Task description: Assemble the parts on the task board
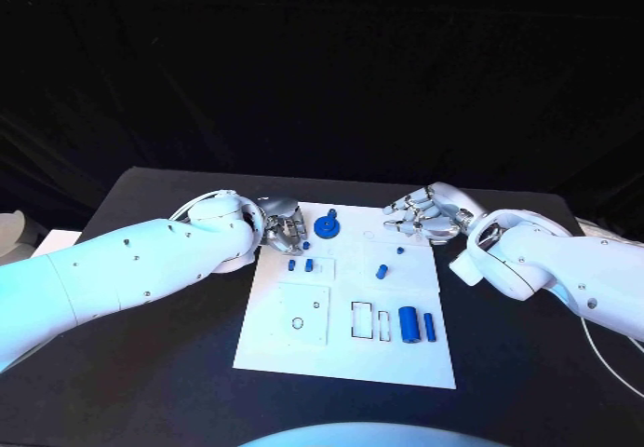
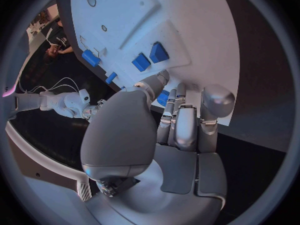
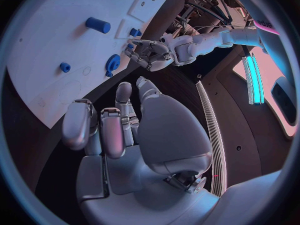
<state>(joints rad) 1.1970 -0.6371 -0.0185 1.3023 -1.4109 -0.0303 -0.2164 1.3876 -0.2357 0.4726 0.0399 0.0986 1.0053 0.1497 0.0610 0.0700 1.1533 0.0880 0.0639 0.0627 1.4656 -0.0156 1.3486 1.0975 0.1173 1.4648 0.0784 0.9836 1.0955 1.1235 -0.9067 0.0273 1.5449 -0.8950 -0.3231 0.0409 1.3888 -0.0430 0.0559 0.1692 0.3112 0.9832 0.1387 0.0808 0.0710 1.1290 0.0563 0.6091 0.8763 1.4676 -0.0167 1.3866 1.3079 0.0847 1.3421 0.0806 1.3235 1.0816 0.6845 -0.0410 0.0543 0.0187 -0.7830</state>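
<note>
Both my hands poised at the task board's (image 1: 342, 358) far edge.
Left hand (image 1: 279, 226) closed near a small blue part (image 2: 164, 97) — holding nothing; right hand (image 1: 430, 212) curled, holding nothing.

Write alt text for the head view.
A white task board lies on a black table, with small blue parts on it. The left hand rests at its far left corner, the right hand at its far right.
</note>
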